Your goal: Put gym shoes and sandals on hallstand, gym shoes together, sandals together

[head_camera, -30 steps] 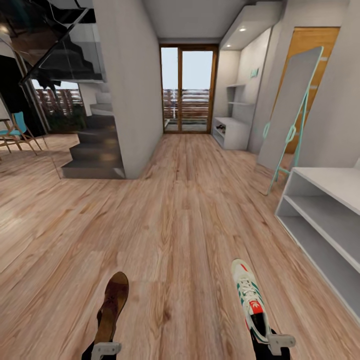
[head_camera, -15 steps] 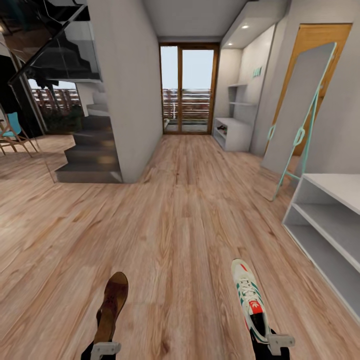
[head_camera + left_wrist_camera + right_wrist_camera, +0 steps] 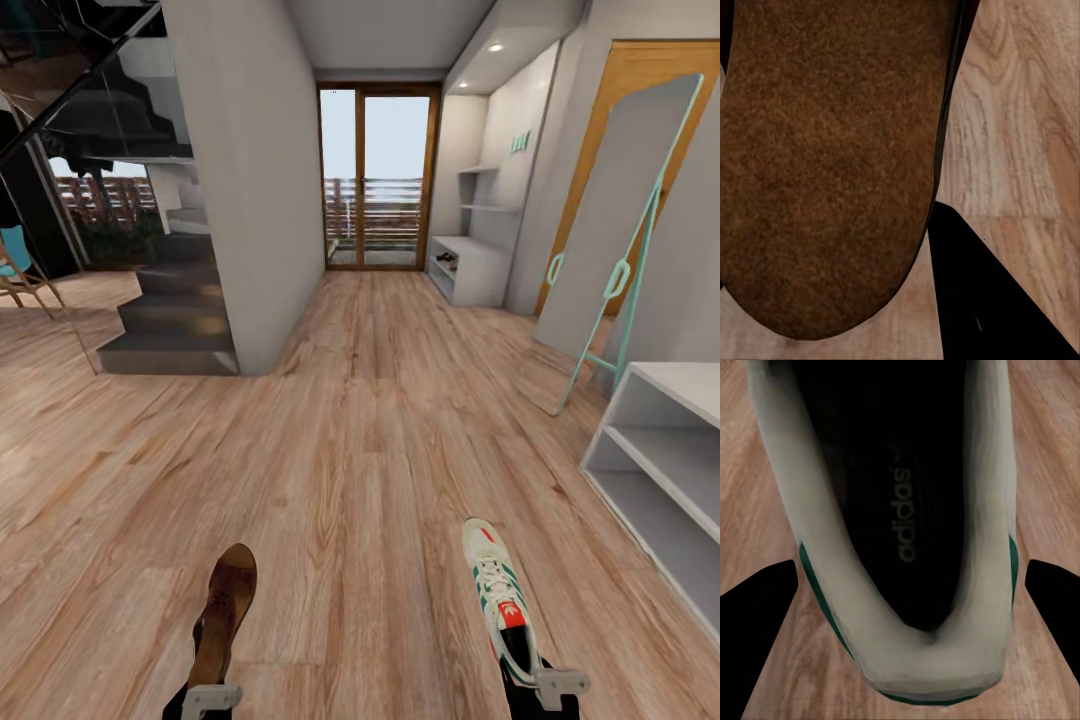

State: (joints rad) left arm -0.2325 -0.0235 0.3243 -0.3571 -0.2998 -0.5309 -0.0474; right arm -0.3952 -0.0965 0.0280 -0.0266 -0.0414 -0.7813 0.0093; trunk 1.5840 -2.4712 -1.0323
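We're in the corridor, and our left gripper (image 3: pixel 212 697) at the near edge of the head view has its grip closed on the heel end of a brown sandal (image 3: pixel 224 612), carried clear of the corridor floor (image 3: pixel 360 440) with its toe pointing away from us. From the left wrist, the sandal's (image 3: pixel 832 161) fuzzy brown sole looms large over the planks, one dark finger (image 3: pixel 982 300) beside it.

Over on the right, our right gripper (image 3: pixel 545 690) is clamped on the heel of a white gym shoe (image 3: pixel 500 598), green stripes and a red-orange tongue patch showing, toe also aimed down the corridor. The right wrist looks straight into the shoe's (image 3: pixel 900 532) dark insole with the maker's name printed on it, and dark fingers (image 3: pixel 761 630) flank its heel on both sides.

A pale grey low shelf unit (image 3: pixel 665 455) with two open shelves sits near right. Beside it a standing mirror with a mint frame (image 3: pixel 625 215) leans at the wall. Far right stands the hallstand (image 3: pixel 470 265), wall shelves above it, something small and dark on its low shelf. Glass doors (image 3: pixel 378 178) close the far end; dark stairs (image 3: pixel 170 320) rise at the left.
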